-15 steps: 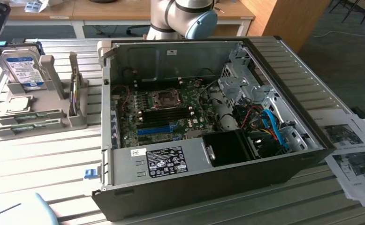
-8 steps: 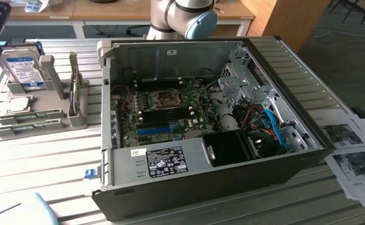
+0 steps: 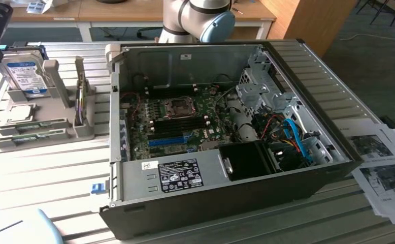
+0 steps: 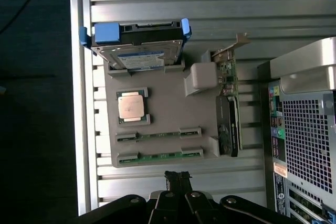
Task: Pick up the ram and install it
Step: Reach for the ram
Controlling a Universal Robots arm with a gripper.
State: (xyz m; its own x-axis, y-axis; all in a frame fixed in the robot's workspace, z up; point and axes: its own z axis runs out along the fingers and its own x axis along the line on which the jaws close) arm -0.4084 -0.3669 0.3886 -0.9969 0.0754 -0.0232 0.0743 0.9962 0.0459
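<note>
Now the gripper [image 4: 178,176] hangs with its two dark fingers pressed together and nothing between them, just off the edge of a grey holder tray [image 4: 168,103] on the slatted metal table [image 4: 173,3]. The ram [image 4: 160,156], a thin green stick, stands on its long edge in the tray slot nearest the fingertips, with a second green stick [image 4: 159,136] just beside it. Further along the tray sit a processor chip [image 4: 131,107], a blue-railed hard drive [image 4: 137,51] and an expansion card [image 4: 228,108] standing on edge. Toward the exterior view's right of the tray, the open computer case [image 3: 231,203] lies with its motherboard [image 3: 177,127] exposed.
</note>
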